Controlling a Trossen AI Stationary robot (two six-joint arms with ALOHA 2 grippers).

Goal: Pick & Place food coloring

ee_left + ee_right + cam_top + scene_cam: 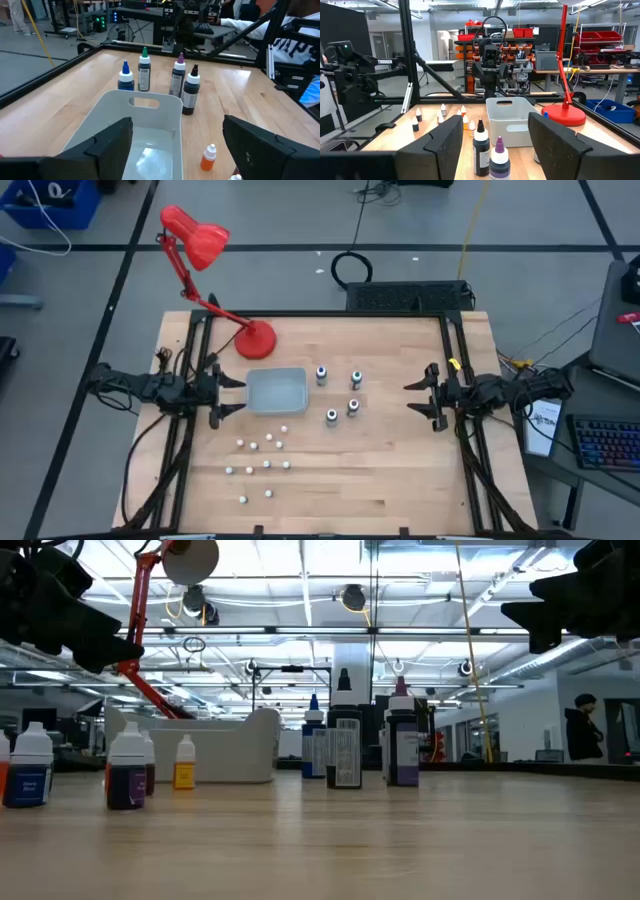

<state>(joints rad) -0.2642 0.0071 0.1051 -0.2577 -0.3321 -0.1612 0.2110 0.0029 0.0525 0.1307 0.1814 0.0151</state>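
Translucent grey tray (276, 390) sits just off the open, empty left gripper (228, 395), upright food coloring (337, 394) mid-bench beyond it, the open right gripper (420, 396) waiting at the right edge.

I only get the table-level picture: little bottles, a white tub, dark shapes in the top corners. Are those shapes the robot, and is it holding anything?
Observer: Yes. From above, the left end effector is open and empty, beside the tray.
Operator: And the other one?
Observer: The right end effector is open too, at the table's right side, apart from the four tall bottles.
Operator: Anything inside the tub?
Observer: No, the left wrist view shows it empty; about eleven small bottles lie scattered outside it.
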